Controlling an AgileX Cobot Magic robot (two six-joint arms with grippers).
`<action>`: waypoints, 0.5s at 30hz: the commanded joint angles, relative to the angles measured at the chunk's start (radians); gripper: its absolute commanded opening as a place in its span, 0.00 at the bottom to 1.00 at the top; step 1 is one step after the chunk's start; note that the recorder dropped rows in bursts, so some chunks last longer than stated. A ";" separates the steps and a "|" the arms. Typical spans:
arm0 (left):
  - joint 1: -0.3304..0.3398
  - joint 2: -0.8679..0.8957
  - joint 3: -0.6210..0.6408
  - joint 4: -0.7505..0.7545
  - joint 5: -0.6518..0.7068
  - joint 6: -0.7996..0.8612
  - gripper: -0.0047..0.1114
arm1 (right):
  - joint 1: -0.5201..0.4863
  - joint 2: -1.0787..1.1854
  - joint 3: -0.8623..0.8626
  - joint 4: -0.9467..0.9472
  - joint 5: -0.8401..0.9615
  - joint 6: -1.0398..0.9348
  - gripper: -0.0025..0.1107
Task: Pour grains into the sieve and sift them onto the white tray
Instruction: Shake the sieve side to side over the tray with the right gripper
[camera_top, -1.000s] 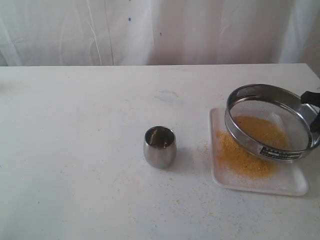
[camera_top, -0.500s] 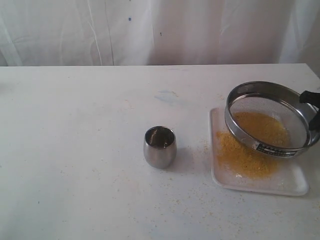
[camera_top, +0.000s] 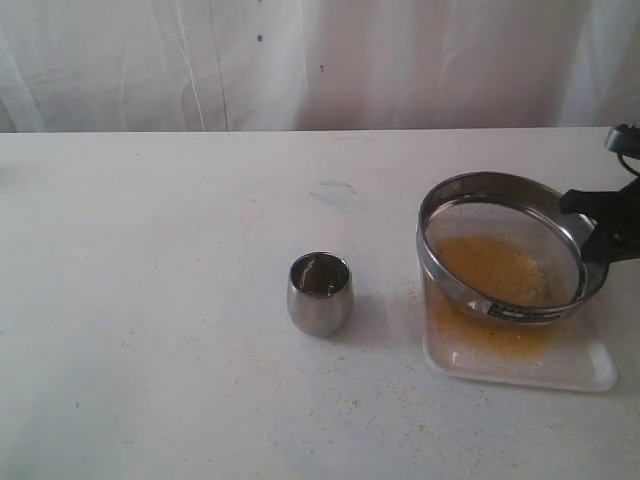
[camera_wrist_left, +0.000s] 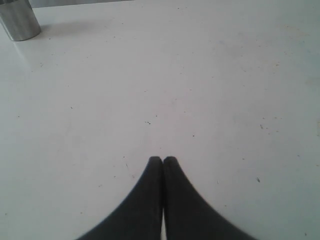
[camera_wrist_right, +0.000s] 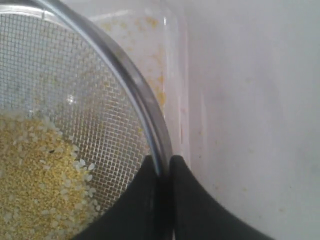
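The left tool (camera_wrist_left: 162, 160) is out of the exterior view; its wrist view shows it low over the bare white worktop (camera_top: 150, 300), its two dark fingers pressed together with nothing between them. A small steel cup (camera_top: 320, 293) stands upright near the middle of the worktop, well apart from that tool. To the right of the cup, stray specks lie scattered on the worktop. Further right, the sieve (camera_top: 503, 248) hangs tilted over the tray (camera_top: 590, 368), its near side lower and its left edge reaching just past the tray's left rim. The grains (camera_top: 492, 268) lie partly on the mesh, heaped toward the lower side; the right wrist view shows fine yellow ones mixed with coarser whitish ones there. More golden grains are spread on the tray under the sieve, mostly on its left and middle part, while its right end is nearly bare. At the far right, the right tool (camera_wrist_right: 161, 161) pinches the sieve's steel rim between its fingers, one inside the ring and one outside.
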 joint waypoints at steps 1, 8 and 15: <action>-0.006 -0.006 0.004 0.005 0.002 -0.005 0.04 | -0.002 -0.014 -0.001 0.031 0.029 0.063 0.02; -0.006 -0.006 0.004 0.005 0.002 -0.005 0.04 | 0.000 -0.019 0.012 0.009 0.022 0.082 0.02; -0.006 -0.006 0.004 0.005 0.002 -0.005 0.04 | 0.009 -0.023 0.016 -0.021 -0.058 0.114 0.02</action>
